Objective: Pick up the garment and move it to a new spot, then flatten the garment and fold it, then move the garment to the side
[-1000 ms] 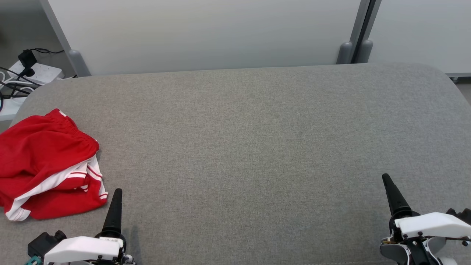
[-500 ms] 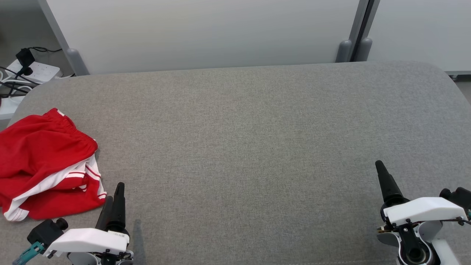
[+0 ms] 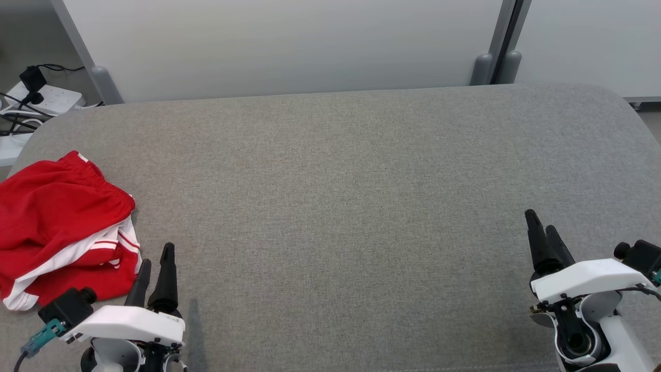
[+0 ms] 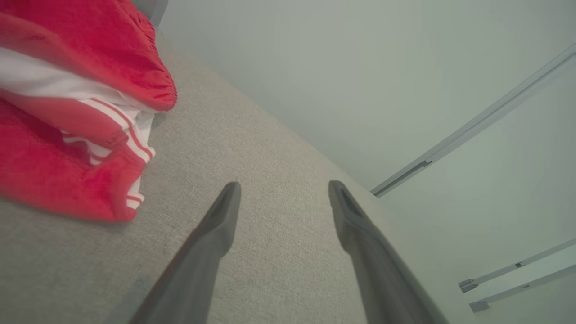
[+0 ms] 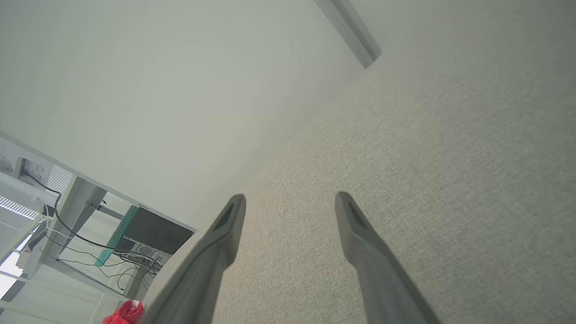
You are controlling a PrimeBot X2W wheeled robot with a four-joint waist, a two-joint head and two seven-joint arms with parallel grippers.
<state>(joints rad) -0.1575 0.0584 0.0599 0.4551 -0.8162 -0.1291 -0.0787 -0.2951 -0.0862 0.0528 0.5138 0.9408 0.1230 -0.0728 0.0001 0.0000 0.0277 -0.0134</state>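
- Crumpled red cloth garment with white stripes (image 3: 57,227) lies bunched at the left edge of the grey fabric-covered tabletop (image 3: 341,196). It has a gathered elastic band, so we'd guess shorts.
- Our read on the step: approach for the first pick-up. Nothing is lifted, flattened or folded yet.
- Left gripper (image 3: 157,254) sits just beside the garment's near-right hem. Fingers are spread wide and hold nothing.
- Right gripper (image 3: 539,220) is well apart at the lower right. Its fingers are also wide and empty.
- Next move, as we see it: the left arm goes left and down onto a raised fold and pinches cloth only, not the tabletop cover. The cloth is limp, so expect drape and drag.
- The tabletop has rounded corners, and its wide middle stretch suits as the new spot.
- Room: pale partition panels (image 3: 289,46) and grey post feet (image 3: 483,70) stand behind. A white power strip with black cables (image 3: 46,98) is at far left.
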